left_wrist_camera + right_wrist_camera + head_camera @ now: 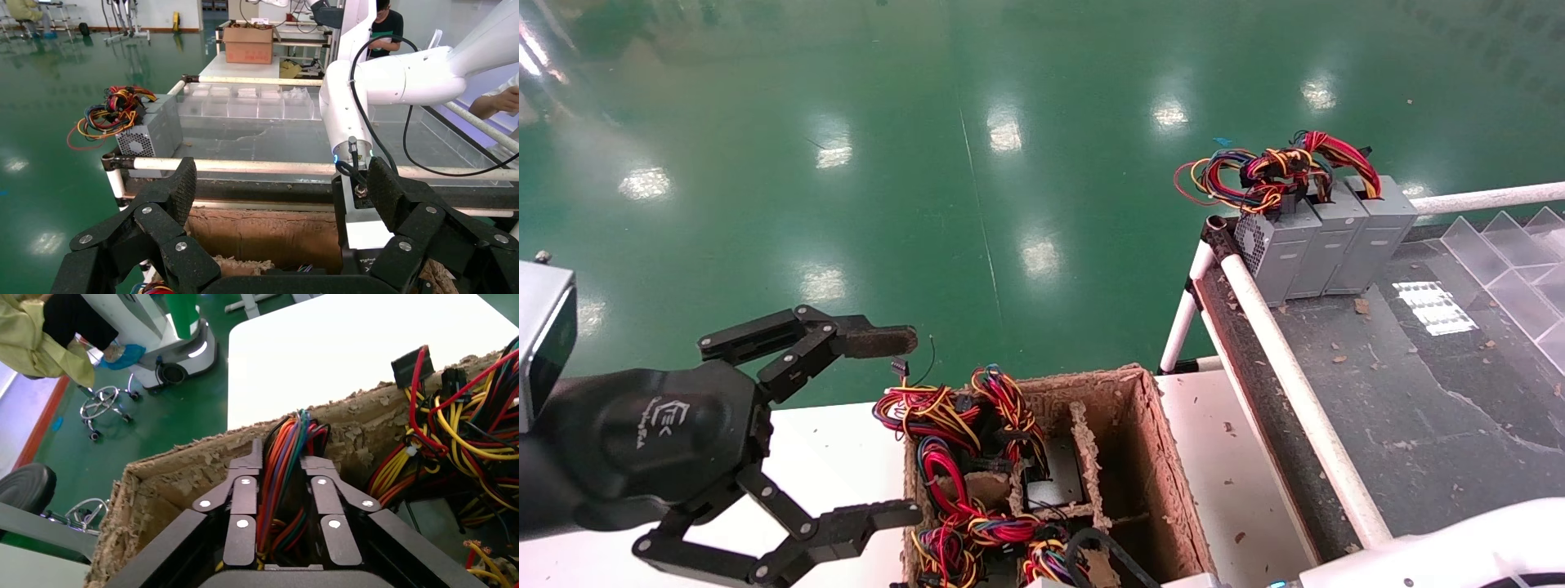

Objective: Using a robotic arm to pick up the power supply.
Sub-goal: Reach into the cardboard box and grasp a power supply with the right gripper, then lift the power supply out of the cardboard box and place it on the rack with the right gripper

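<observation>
Head view: the left gripper (899, 426) hangs spread wide just beside the cardboard box (1164, 457), over the white table (846, 457). The power supply (1054, 480) sits down inside the box, its grey body half buried in red and yellow wires. Three more supplies (1324, 241) stand side by side on the bench (1418, 392), well apart from the box.

Left wrist view: the left gripper (281, 184) has its fingers far apart, and the white right arm (349, 110) reaches down into the box (263, 229).

Right wrist view: the right gripper (286, 462) is pinched narrow around a wire bundle (284, 453) by the box wall (183, 478). A bit of grey casing (434, 520) shows beside it.
</observation>
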`<action>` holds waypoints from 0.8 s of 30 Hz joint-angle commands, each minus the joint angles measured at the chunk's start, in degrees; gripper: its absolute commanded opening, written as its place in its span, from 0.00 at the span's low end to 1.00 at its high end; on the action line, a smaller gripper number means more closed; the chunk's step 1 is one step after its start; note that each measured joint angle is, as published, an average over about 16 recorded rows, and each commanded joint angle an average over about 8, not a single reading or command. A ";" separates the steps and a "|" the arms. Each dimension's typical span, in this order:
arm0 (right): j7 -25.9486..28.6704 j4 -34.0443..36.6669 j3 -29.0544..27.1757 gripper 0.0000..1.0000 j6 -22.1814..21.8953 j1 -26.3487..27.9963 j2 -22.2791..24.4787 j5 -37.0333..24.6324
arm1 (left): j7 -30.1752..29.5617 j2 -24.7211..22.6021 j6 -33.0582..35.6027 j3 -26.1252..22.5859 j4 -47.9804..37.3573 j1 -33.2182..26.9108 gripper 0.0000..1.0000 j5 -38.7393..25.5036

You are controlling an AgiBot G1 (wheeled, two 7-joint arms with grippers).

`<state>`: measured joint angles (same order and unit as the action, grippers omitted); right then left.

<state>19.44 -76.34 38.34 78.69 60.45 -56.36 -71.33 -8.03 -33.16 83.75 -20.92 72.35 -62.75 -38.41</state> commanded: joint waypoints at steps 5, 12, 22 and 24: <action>-0.31 -0.07 -0.74 0.00 0.36 -0.27 0.62 1.55 | 0.00 0.00 0.00 0.00 0.00 0.00 1.00 0.00; -1.72 -0.37 -3.48 0.00 1.11 -0.74 2.69 6.33 | 0.00 0.00 0.00 -0.01 0.00 0.00 1.00 0.00; -2.88 -0.24 -8.81 0.00 2.41 -1.42 6.53 15.64 | 0.01 0.00 0.00 -0.01 0.00 0.00 1.00 0.01; -2.97 -0.06 -10.08 0.00 2.63 -1.46 7.44 17.73 | 0.01 0.00 0.00 -0.01 0.00 0.00 1.00 0.01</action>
<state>16.38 -76.35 28.06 81.13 59.12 -48.77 -53.66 -8.03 -33.16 83.75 -20.94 72.35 -62.75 -38.40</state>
